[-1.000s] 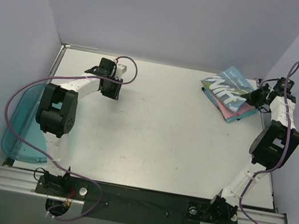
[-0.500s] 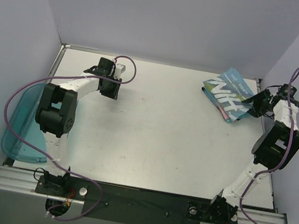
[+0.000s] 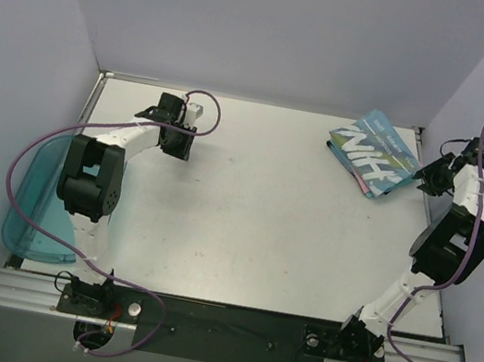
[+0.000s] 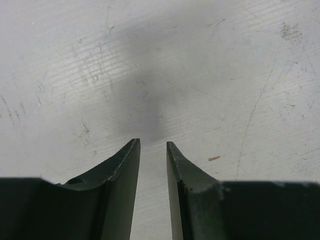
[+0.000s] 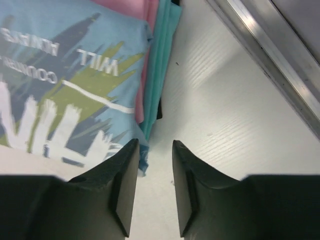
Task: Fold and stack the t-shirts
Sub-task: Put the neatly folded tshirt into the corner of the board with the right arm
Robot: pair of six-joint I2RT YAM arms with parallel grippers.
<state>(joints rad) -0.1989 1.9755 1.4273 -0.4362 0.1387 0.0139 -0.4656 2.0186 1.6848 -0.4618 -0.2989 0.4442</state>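
Lying at the far right corner of the table (image 3: 264, 213), the stack of t-shirts (image 3: 373, 153) sits skewed to the table edges. Its long axis runs diagonally from far-left to near-right in the top view, and the big white lettering runs along that same line.

Three shirts are in the stack, folded one on another:
- the light blue t-shirt (image 5: 65, 75) is on top, print up, with white and yellow-green graphics
- the pink t-shirt (image 5: 141, 102) is below it, showing only as an edge
- the teal t-shirt (image 5: 162, 60) is under that, with a thin dark sliver beneath it that I cannot identify

Two arms are in view. The right gripper (image 5: 155, 144) is just off the stack's near-right edge. Its fingers are parted over bare table with nothing between them, and the left fingertip (image 5: 131, 150) is close beside the shirt edges but not touching. A metal rail (image 5: 270, 50) borders the table on its other side (a tight spot between stack and rail).

The left gripper (image 4: 153, 143) is well apart, over the far left of the table. It points down at scuffed bare surface, its fingers a narrow gap apart and empty.

One teal plastic bin (image 3: 31, 209) sits across the table's left edge, beside the left arm's elbow.
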